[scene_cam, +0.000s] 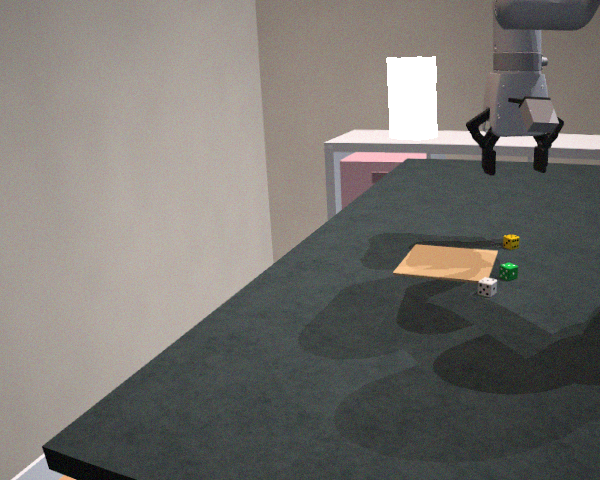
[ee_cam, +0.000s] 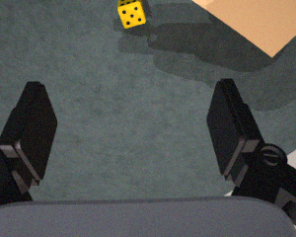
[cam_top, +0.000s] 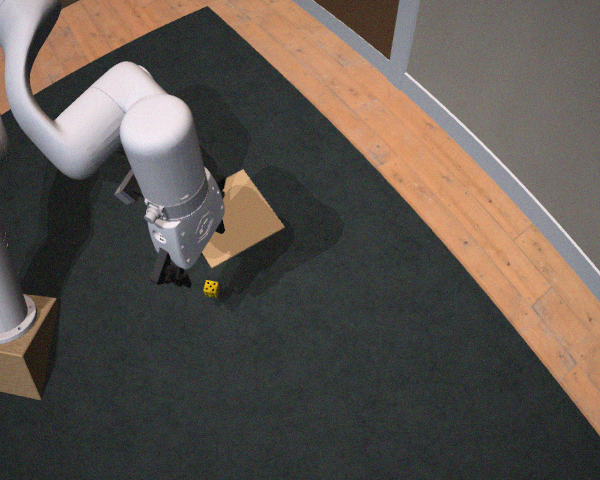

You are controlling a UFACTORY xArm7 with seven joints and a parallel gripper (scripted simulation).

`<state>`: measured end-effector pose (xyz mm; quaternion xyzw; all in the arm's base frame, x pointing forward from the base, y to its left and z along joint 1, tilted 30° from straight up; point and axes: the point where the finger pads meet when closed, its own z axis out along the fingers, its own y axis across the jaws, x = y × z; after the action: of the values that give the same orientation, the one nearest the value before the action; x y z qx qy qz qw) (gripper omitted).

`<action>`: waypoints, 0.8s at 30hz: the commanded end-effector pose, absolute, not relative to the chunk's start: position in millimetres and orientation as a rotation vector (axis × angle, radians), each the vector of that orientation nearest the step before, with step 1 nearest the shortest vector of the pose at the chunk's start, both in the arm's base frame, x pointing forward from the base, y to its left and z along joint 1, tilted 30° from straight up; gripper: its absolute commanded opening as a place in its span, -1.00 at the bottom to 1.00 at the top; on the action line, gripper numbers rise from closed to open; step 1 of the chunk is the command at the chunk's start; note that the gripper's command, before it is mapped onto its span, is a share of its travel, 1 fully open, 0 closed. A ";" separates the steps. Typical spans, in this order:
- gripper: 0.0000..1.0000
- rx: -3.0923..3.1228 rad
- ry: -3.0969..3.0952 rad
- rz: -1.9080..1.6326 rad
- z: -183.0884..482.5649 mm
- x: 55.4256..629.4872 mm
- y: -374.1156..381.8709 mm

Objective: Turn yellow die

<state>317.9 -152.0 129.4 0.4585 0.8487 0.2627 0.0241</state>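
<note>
Yellow die: one, on table beside tan mat, off it; likely light, rigid, smooth, apt to skid; best grip low on opposite side faces, pads square
Gripper: jaws wide open, raised, nothing held

The die was yellow with black pips, another die green with black pips, a third white with black pips; the mat was plain tan, the desk mottled dark green-grey
</note>
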 end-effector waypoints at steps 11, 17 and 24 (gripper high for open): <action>1.00 1.985 2.365 0.826 120.3 324.3 -147.0; 1.00 2.201 2.226 0.828 116.1 326.3 -144.4; 1.00 2.428 2.052 0.824 111.4 328.4 -141.5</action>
<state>326.0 -142.4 114.0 0.6882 0.6752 0.2599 -0.0540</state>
